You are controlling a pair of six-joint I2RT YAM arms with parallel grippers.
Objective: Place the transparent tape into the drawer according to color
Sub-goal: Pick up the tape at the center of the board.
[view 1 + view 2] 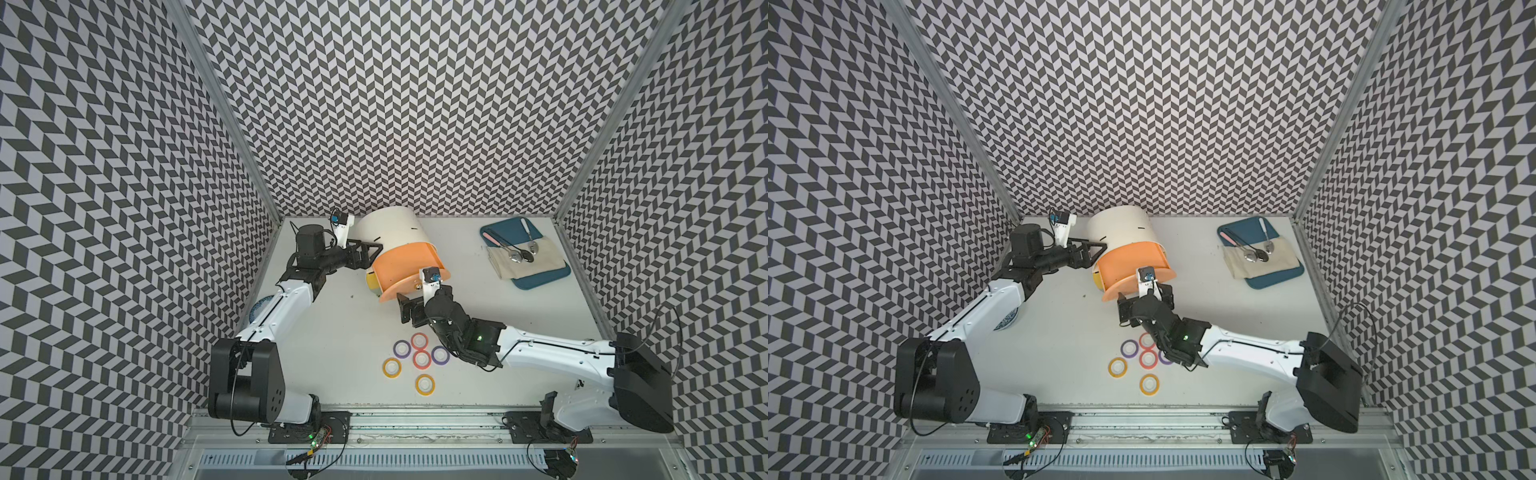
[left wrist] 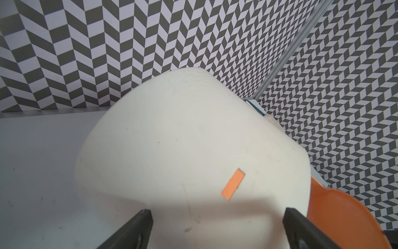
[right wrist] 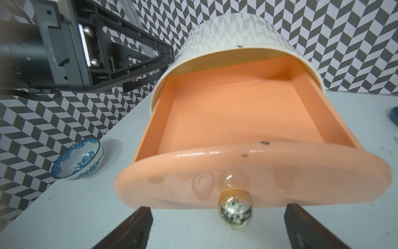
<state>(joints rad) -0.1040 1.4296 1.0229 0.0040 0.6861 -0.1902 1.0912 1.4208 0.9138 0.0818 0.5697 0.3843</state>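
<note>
six tapes [image 1: 421,359] lay flat in a cluster on the table [image 1: 332,332], close by my right arm [image 1: 548,353]. peach drawer [image 3: 237,112] stuck way out of the cabinet [image 1: 390,232]. my right gripper [image 3: 218,208] was spread wide with the knob [image 3: 234,212] sitting between the fingers, not pinched. left gripper [image 2: 217,213] was wide open too, parked right beside the cabinet's side, holding nothing.

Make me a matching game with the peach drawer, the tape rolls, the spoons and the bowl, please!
Things:
1. peach drawer
2. tape rolls
3. spoons
4. bowl

Clues:
A. lying on a cloth
B. blue-and-white patterned
C. pulled out and empty
D. clustered flat on the table

Pairs: 1-C, 2-D, 3-A, 4-B
</note>
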